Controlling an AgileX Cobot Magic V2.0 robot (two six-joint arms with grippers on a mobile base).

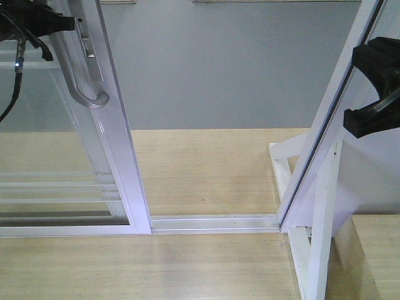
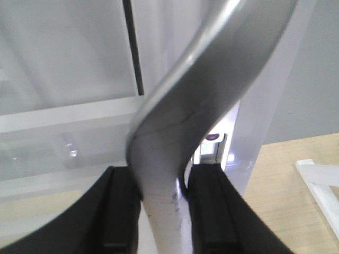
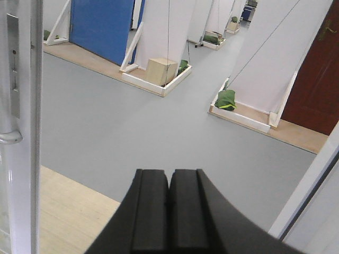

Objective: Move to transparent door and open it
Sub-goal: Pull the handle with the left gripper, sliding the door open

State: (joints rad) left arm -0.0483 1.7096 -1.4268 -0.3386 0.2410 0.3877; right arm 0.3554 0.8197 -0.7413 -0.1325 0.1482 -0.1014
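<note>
Grey floor (image 1: 212, 69) beyond wood boards (image 1: 206, 169) — left gripper (image 2: 161, 211) pinching door handle (image 2: 212, 90), right gripper (image 3: 169, 211) pressed together.

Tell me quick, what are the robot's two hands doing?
Left gripper: closed on the door handle.
Right gripper: closed, holding nothing.

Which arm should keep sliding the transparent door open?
Left. The left pincer is clamped on the curved grey pull handle of the transparent door. The right pincer is shut on nothing, facing the grey floor.
</note>
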